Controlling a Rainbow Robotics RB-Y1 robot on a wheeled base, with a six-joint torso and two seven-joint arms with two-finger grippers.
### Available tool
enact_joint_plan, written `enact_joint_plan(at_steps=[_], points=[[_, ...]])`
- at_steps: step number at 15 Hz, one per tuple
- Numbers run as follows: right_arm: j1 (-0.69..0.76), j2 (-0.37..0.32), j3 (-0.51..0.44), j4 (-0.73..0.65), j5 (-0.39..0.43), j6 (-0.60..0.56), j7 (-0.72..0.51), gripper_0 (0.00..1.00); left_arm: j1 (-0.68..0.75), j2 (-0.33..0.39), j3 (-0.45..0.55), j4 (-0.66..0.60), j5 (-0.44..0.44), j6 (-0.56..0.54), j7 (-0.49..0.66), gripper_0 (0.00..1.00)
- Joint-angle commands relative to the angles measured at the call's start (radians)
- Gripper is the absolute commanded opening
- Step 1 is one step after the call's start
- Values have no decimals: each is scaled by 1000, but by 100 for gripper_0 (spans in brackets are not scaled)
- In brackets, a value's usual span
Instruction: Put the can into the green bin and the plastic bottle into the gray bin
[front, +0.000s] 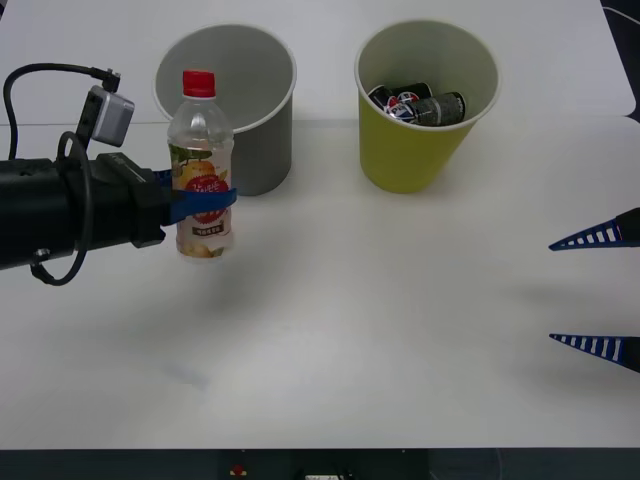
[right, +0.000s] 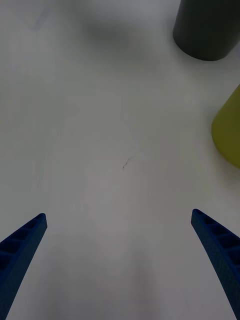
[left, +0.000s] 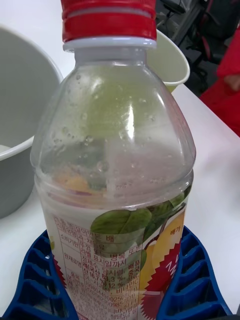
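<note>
My left gripper (front: 205, 199) is shut on the plastic bottle (front: 200, 130), a clear bottle with a red cap and a peach label. It holds the bottle upright just front-left of the gray bin (front: 265, 150). In the left wrist view the blue fingers (left: 40, 280) clasp the labelled body of the bottle (left: 115, 150), with the gray bin (left: 20, 115) and the green bin (left: 170, 62) behind. The can (front: 405, 100), dark with a round logo, lies inside the green bin (front: 405, 155) beside another dark can. My right gripper (front: 552, 292) is open over bare table at the right edge.
The white table (front: 350, 380) has open room across its middle and front, down to its near edge. In the right wrist view, the gray bin (right: 205, 30) and the green bin (right: 229, 130) stand well beyond my open right gripper (right: 118, 214).
</note>
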Motion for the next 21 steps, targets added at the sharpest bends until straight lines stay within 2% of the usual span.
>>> enact_joint_plan(at_steps=[1, 4, 5, 8, 10, 12, 16, 18, 21], points=[[0, 0, 0, 0, 0, 0, 0, 100, -29, 1, 87, -3, 6, -102, 10, 0], [0, 0, 0, 0, 0, 0, 0, 100, -115, 9, 188, 5, 29, -257, 10, 0], [0, 0, 0, 0, 0, 0, 0, 100, -138, 32, 203, 11, 40, -278, 11, 0], [0, 0, 0, 0, 0, 0, 0, 100, -195, 119, 205, 67, 112, -277, 11, 0], [0, 0, 0, 0, 0, 0, 0, 100, -225, 119, 189, 118, 103, -277, 11, 0], [0, 0, 0, 0, 0, 0, 0, 100, -342, 147, 94, 216, 117, -277, 1, 0], [0, 0, 0, 0, 0, 0, 0, 100, -595, 153, -99, 408, 117, -277, -12, 0], [0, 0, 0, 0, 0, 0, 0, 100, -719, 139, -211, 500, 109, -277, -15, 0], [0, 0, 0, 0, 0, 0, 0, 100, -859, 81, -328, 638, 91, -277, -36, 0]])
